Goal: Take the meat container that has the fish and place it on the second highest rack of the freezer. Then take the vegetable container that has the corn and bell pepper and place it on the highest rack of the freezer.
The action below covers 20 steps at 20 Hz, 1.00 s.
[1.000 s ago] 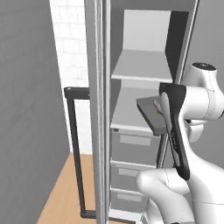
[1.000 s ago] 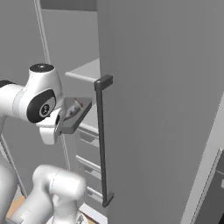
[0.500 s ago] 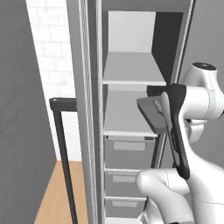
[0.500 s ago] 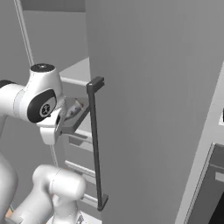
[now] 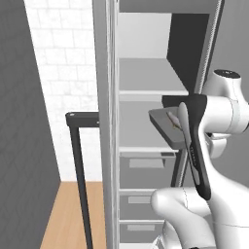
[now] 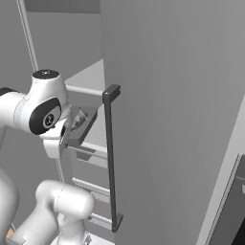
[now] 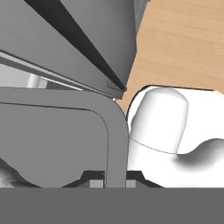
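Fish tray carried at the open freezer, not yet shelved.

The gripper (image 7: 107,181) is clamped on the rim of the tray (image 5: 168,127), which hangs tilted just in front of the freezer (image 5: 146,97) at the level of the second shelf (image 5: 141,150); the fish (image 5: 175,121) lies in it. Risks, as judged: the tilt could slide the fish out; a rim-only grip may let the tray swivel; its front edge could catch the shelf lip or the door (image 6: 167,119) on entry.
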### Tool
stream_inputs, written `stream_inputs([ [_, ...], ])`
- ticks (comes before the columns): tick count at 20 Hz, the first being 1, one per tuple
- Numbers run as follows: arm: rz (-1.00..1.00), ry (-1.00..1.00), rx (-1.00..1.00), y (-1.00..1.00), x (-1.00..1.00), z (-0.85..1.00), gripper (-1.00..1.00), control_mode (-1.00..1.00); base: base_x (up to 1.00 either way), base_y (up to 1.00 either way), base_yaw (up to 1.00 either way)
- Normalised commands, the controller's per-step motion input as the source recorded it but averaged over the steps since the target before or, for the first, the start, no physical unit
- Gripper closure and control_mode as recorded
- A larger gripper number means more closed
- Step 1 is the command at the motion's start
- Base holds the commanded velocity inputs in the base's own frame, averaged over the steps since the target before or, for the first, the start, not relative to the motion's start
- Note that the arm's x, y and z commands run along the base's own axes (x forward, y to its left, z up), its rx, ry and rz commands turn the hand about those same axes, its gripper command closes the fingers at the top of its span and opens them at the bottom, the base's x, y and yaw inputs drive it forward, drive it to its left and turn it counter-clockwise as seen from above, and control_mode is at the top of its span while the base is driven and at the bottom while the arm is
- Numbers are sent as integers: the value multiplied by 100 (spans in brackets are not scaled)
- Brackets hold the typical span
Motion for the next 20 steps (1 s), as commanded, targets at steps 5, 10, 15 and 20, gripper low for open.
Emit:
stream_inputs([
  [5, 0, 0, 0, 0, 0, 0, 100, 100, 27, 15, -6],
  [10, 0, 0, 0, 0, 0, 0, 100, 100, 0, 0, 0],
  [15, -1, 0, 0, 19, 29, -25, 100, -100, 0, 0, 0],
  [20, -5, 0, 0, 15, 84, -70, 100, -100, 0, 0, 0],
])
